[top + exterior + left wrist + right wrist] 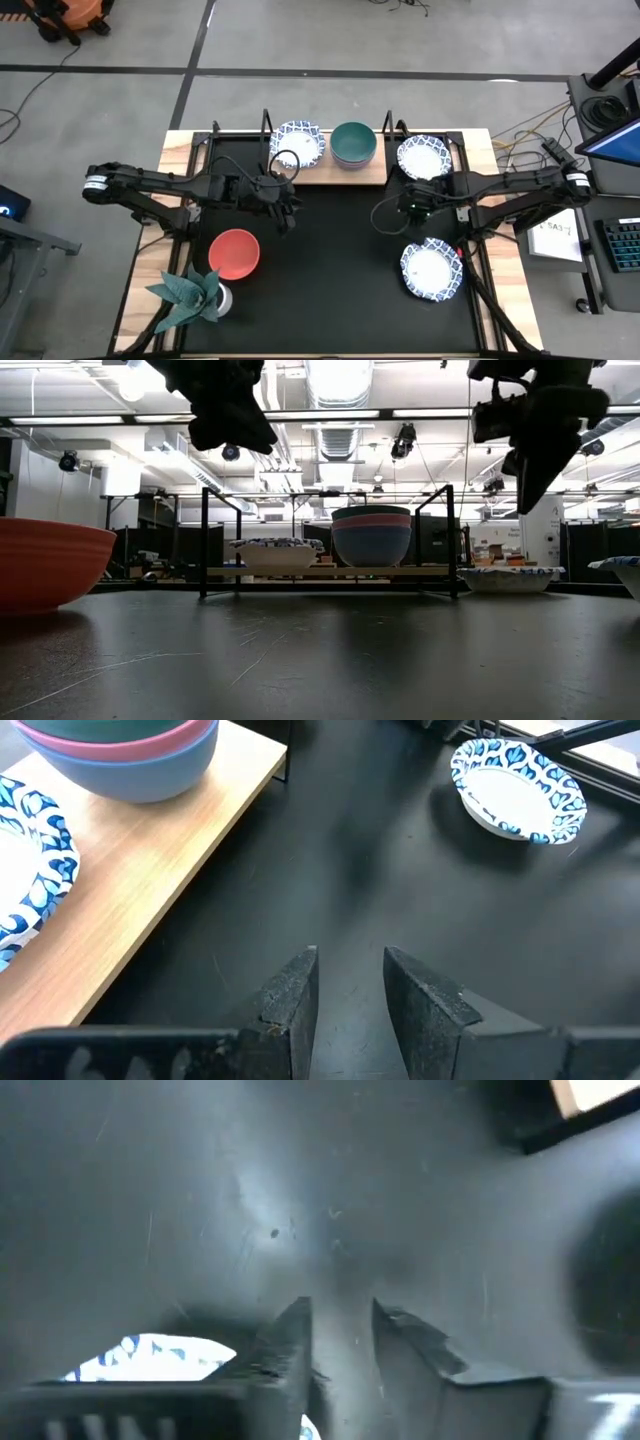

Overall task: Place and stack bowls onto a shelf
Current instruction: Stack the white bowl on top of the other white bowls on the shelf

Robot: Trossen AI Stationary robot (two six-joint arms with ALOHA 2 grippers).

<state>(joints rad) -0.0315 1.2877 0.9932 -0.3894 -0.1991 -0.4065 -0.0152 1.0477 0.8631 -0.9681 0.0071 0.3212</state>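
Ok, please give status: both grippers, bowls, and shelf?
Left gripper and right gripper open, empty. Light-wood shelf: three-bowl stack, patterned bowl. Red bowl waits.

The tabletop point(330, 260) centre is left open between red bowl point(234, 253) and patterned bowl point(431, 270); the shelf point(375, 176) is occupied except its right end.

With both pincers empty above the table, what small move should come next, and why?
Probably lower the right pincer toward the patterned bowl near the table's front right. It holds nothing, its jaws are apart, and that bowl sits off the shelf. The left pincer could likewise go for the red bowl.
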